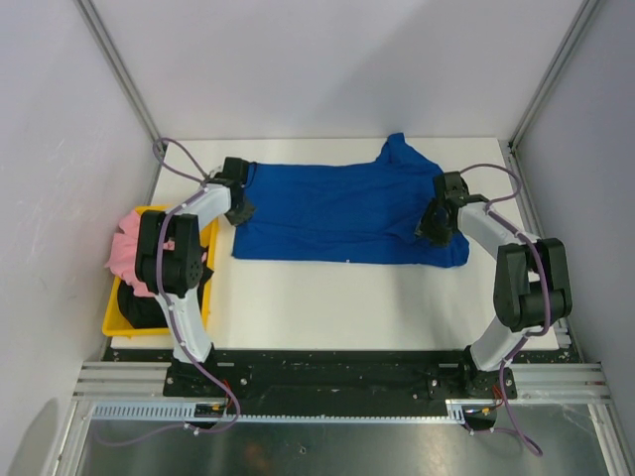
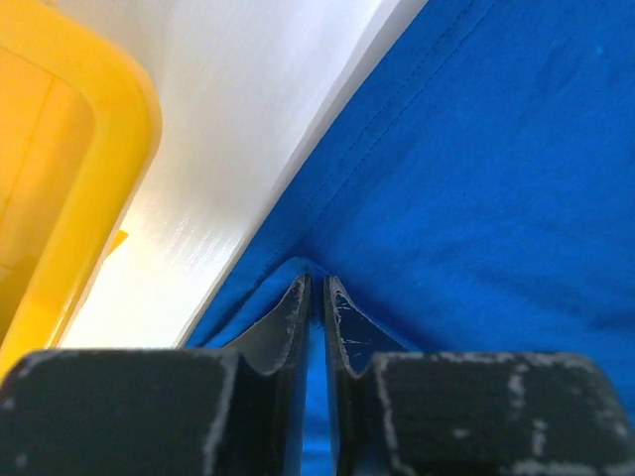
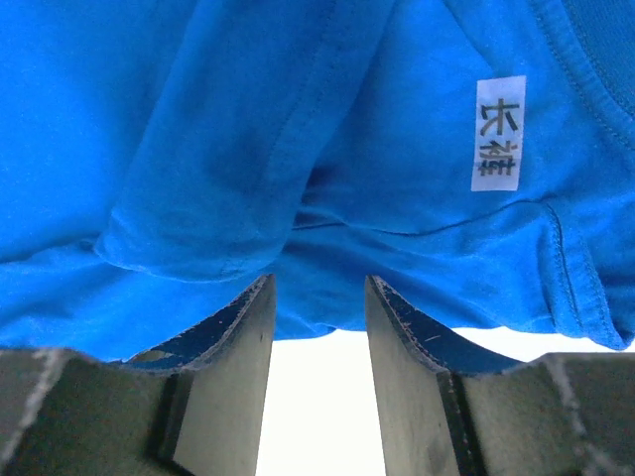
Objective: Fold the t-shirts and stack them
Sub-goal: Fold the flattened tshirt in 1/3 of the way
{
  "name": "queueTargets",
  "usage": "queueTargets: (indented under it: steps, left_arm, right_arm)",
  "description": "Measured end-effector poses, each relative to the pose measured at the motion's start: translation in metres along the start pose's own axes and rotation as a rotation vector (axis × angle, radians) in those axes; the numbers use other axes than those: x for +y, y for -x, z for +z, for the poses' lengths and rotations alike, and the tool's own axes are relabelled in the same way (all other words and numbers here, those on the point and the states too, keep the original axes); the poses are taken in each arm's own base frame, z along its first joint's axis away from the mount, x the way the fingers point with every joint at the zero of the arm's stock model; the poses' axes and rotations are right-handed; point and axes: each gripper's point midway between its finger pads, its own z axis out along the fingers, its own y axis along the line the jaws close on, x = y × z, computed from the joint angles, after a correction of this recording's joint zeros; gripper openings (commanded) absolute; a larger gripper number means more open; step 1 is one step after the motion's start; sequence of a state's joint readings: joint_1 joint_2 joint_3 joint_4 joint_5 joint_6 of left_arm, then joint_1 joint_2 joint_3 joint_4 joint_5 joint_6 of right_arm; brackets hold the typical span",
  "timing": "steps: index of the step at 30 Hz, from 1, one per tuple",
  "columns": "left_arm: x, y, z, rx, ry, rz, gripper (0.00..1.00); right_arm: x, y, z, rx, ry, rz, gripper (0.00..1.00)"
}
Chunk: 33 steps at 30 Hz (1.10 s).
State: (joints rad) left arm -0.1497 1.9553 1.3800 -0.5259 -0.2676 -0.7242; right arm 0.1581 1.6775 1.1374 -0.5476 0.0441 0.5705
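The royal-blue t-shirt (image 1: 342,213) lies spread across the far half of the white table. My left gripper (image 1: 238,210) is shut on its left hem; the left wrist view shows blue cloth (image 2: 476,178) pinched between the closed fingers (image 2: 339,317). My right gripper (image 1: 434,230) is open at the shirt's right edge, its fingers (image 3: 248,317) just above the bunched cloth (image 3: 248,149), which carries a white label (image 3: 499,134). A pink t-shirt (image 1: 127,248) and a black t-shirt (image 1: 139,307) lie in the bin at the left.
A yellow plastic bin (image 1: 111,322) sits at the table's left edge, also in the left wrist view (image 2: 69,188). White walls and metal frame posts enclose the table (image 1: 337,297). A sleeve (image 1: 402,149) sticks out toward the back.
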Motion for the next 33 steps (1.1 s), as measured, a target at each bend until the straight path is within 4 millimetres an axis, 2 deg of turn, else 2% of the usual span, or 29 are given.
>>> queueTargets:
  steps: [5, 15, 17, 21, 23, 28, 32, 33]
  left_arm:
    - [0.003, -0.003, 0.001, 0.006, 0.009, 0.002, 0.01]
    - [0.01, 0.002, 0.003, -0.004, 0.026, -0.01, 0.01]
    - [0.011, 0.003, 0.004, -0.004, 0.028, -0.013, 0.09]
    - [0.014, 0.004, 0.004, -0.004, 0.03, -0.004, 0.49]
    - [0.014, 0.005, 0.005, -0.004, 0.03, 0.004, 0.62]
    - [0.014, 0.009, -0.002, -0.014, 0.015, 0.023, 0.68]
    - [0.015, 0.012, -0.025, -0.038, -0.025, 0.023, 0.68]
    - [0.019, 0.011, -0.037, -0.047, -0.04, 0.02, 0.68]
  right_arm:
    - [-0.009, -0.006, 0.004, 0.018, -0.015, 0.007, 0.45]
    - [-0.02, -0.011, 0.013, 0.03, -0.031, 0.018, 0.45]
    - [-0.023, -0.014, 0.015, 0.037, -0.036, 0.021, 0.45]
    - [-0.03, -0.019, 0.019, 0.048, -0.048, 0.03, 0.45]
    - [-0.033, -0.018, 0.02, 0.049, -0.053, 0.035, 0.45]
    - [-0.03, -0.016, 0.021, 0.038, -0.043, 0.035, 0.45]
    - [-0.021, -0.017, 0.021, 0.027, -0.024, 0.013, 0.45]
    - [-0.014, -0.019, 0.021, 0.025, -0.013, -0.003, 0.44]
